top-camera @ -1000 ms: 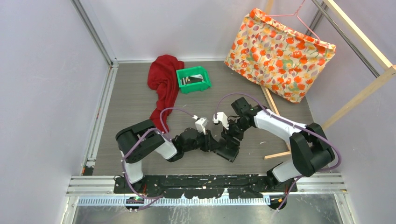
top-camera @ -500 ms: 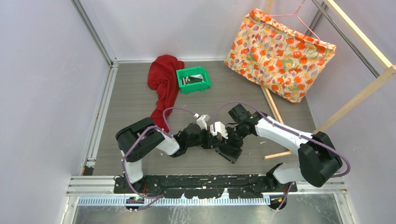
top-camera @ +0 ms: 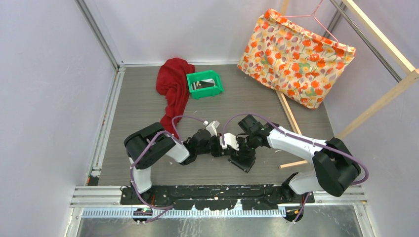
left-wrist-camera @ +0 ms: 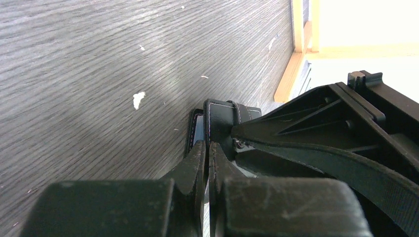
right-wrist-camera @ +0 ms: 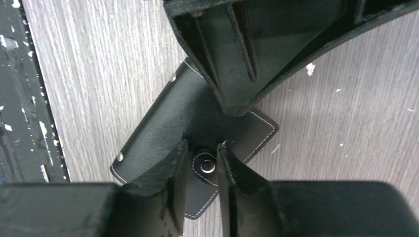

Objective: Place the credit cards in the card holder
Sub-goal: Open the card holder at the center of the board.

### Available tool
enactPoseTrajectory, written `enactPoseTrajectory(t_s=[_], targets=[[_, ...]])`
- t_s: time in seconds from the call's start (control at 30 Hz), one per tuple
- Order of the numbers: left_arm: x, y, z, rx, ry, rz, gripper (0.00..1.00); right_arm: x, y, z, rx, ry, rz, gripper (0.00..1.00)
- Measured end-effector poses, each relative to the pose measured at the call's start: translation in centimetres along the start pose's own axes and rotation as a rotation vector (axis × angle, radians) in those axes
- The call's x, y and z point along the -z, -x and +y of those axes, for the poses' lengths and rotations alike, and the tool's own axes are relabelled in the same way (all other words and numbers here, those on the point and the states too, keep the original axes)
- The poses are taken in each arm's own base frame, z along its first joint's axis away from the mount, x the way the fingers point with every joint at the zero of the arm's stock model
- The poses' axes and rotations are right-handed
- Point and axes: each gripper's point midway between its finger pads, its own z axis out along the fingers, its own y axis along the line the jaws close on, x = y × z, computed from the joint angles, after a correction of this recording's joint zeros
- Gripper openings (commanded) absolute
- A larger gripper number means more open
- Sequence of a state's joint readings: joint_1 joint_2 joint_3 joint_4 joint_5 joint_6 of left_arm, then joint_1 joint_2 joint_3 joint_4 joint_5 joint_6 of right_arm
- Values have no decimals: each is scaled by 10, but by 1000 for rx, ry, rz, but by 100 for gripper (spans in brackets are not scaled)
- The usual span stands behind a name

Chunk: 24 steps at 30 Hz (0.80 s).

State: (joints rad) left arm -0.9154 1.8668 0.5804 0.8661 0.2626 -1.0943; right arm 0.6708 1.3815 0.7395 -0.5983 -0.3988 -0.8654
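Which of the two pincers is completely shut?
The left pincer: its fingers press together at the card holder. The right pincer shows a gap, with the holder's snap between its fingers.

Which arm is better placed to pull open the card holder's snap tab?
Right: the right pincer straddles the snap tab on the card holder, one finger on either side. The left pincer is shut beside the holder's edge.

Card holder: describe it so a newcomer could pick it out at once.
On the grey wood-grain table, look near the front edge, where the left end effector and right end effector meet. The card holder lies flat beneath them, far from the green bin and red cloth. It alone is a flat black wallet with pale stitching and a silver snap tab.
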Motion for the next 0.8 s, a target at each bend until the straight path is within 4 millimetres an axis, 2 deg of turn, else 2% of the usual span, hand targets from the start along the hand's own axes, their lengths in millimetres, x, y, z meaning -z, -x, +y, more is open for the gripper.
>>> enactPoseTrajectory(t_s=[0.13,0.23,0.33,0.37,0.4,0.43,0.47,0.6,0.8], targets=[[1,1,0,8,-10,-1,0,0,1,-4,4,-18,-2,9],[3,1,2,9,-15,-8,0,1,3,-7,-1,-36,-14,5],[4,3,2,11,-18,-15,0,3,4,-11,-27,-48,-23,6],[4,5,2,12,-19,-19,0,5,4,-14,-42,-55,-26,14],[4,6,2,15,-21,-23,0,8,5,-16,-59,-59,-28,31],[4,8,1,18,-24,-27,0,11,6,-17,-73,-59,-28,41],[4,9,1,20,-25,-29,0,14,7,-18,-85,-58,-27,45],[4,8,6,32,-16,-23,0,22,2,-13,-112,-58,-2,50],[4,7,6,36,-21,-19,0,15,-16,-6,-129,-49,62,53]])
